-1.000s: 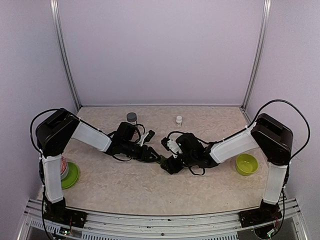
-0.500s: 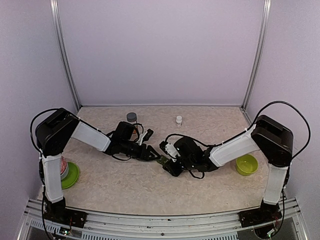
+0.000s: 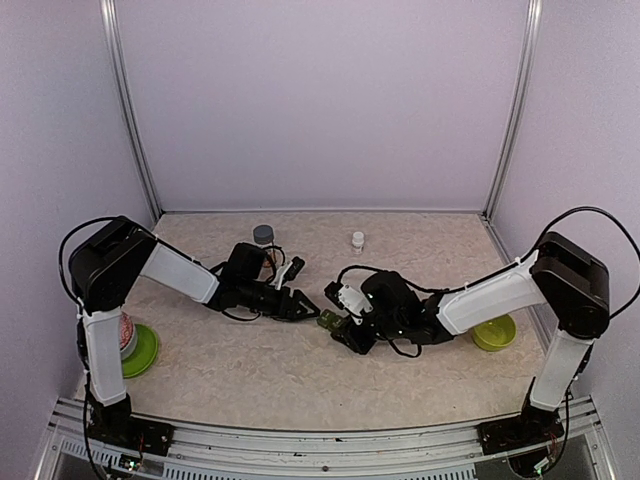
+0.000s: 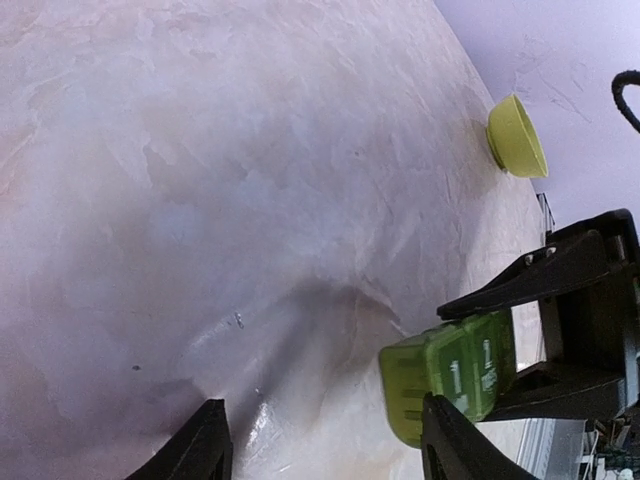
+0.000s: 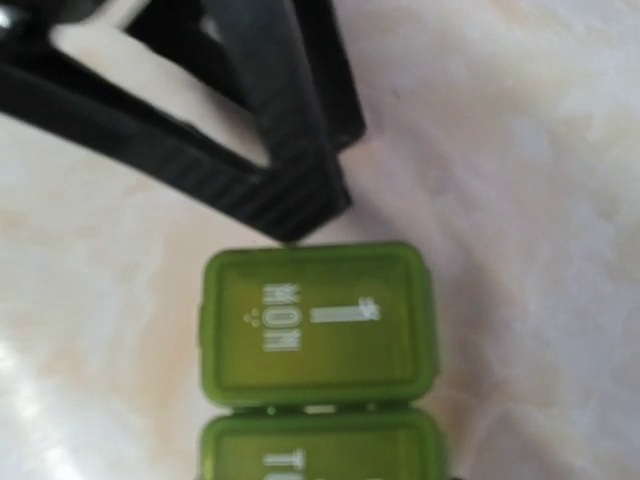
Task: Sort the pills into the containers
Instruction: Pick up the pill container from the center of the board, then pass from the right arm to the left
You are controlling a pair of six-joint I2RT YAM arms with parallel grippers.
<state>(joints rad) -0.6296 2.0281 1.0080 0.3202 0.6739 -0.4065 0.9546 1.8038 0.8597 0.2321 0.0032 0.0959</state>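
The containers (image 3: 328, 321) are a short green strip of lidded compartments held just above the table centre. In the right wrist view the containers (image 5: 320, 320) have shut lids, marked MON and TU. My right gripper (image 3: 342, 327) is shut on the strip; its black fingers (image 4: 545, 280) clamp it from both sides. My left gripper (image 3: 297, 304) sits just left of the strip, open with nothing between its fingers (image 4: 212, 440). One end of the containers (image 4: 450, 372) lies close beside the other left fingertip. No pills show in any view.
A lime-green bowl (image 3: 493, 333) stands at the right, behind the right forearm. A grey-capped jar (image 3: 263, 234) and a small white bottle (image 3: 358, 240) stand near the back. A green plate (image 3: 143, 350) with a tub lies at the left edge.
My left gripper has opened. My right gripper has closed on the strip, and the right arm's elbow has swung to the right.
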